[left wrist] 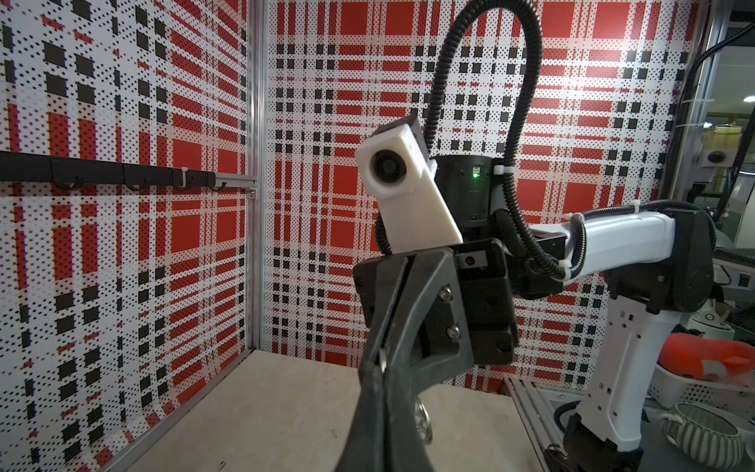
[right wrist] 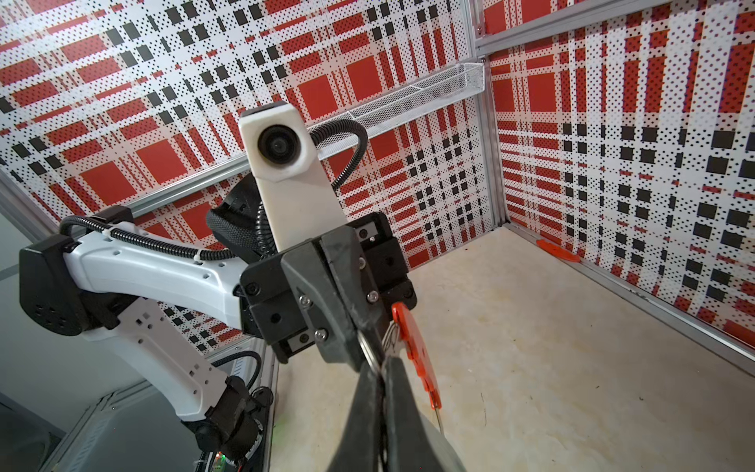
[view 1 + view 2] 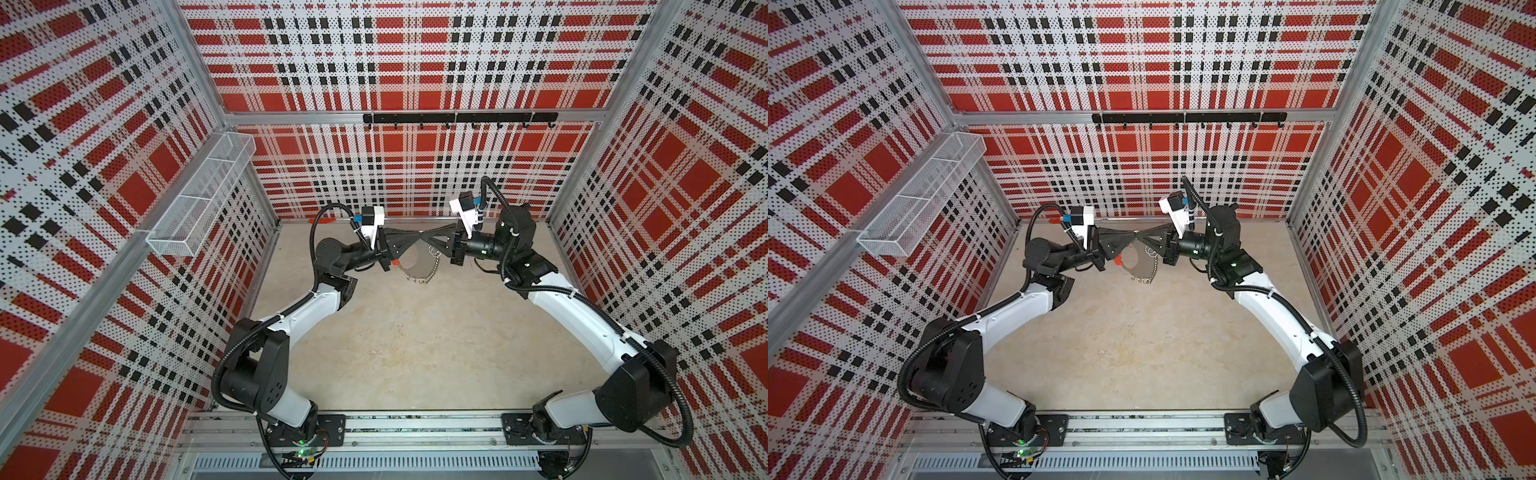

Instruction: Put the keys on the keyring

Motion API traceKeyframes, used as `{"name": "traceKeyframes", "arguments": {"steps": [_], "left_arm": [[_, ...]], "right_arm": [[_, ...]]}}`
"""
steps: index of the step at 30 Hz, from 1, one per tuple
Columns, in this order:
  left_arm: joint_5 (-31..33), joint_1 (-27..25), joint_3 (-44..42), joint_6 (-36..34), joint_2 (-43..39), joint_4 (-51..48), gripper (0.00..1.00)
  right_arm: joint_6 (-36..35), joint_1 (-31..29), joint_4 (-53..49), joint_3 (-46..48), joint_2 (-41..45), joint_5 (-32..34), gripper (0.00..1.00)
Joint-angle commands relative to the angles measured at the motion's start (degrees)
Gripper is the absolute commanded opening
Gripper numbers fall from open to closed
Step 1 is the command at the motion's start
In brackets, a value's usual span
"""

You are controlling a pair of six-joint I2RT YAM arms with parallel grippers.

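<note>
The left gripper (image 1: 374,380) is seen close in the foreground, its dark jaws pressed together, and it is met tip to tip by the right gripper (image 1: 386,347), whose jaws are likewise closed. A small silvery ring (image 1: 423,421) is seen just beside the left gripper, partly hidden behind it, over the beige table (image 1: 265,408). A white camera housing (image 1: 404,196) and a black ribbed cable (image 1: 529,81) are carried on the right arm (image 1: 621,241). A black hook rail (image 1: 122,175) is fixed to the plaid wall (image 1: 122,286).
</note>
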State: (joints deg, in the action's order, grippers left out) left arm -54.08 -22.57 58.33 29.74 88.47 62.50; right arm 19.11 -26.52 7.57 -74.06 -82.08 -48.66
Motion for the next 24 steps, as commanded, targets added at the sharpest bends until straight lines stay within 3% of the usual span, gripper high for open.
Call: {"name": "traceKeyframes", "arguments": {"steps": [1,6,11,13,18,24], "left_arm": [[-0.51,-0.21,1.5,-0.16,-1.26,1.94,0.07],[2.27,0.58,0.56,-1.65,-1.93,0.84,0.19],[8.08,0.81,-0.47,-10.46,-4.68,-8.53,0.29],[13.4,0.86,-1.1,-15.3,-6.51,-13.67,0.31],[33.49,0.68,-3.94,-25.99,-12.2,-25.69,0.34],[50.45,-0.47,-15.26,-27.42,-20.71,-27.44,0.37]], "right_arm": [[-0.4,-0.44,2.2,0.92,0.19,2.07,0.0],[-0.32,-0.44,2.81,1.82,0.67,3.51,0.0],[-0.48,-0.44,2.58,2.84,1.04,5.8,0.0],[-0.53,-0.39,2.5,3.42,1.14,6.98,0.0],[1.83,-0.42,4.55,5.88,0.59,8.47,0.0],[8.52,-1.78,11.99,9.45,-2.76,9.9,0.0]]}}
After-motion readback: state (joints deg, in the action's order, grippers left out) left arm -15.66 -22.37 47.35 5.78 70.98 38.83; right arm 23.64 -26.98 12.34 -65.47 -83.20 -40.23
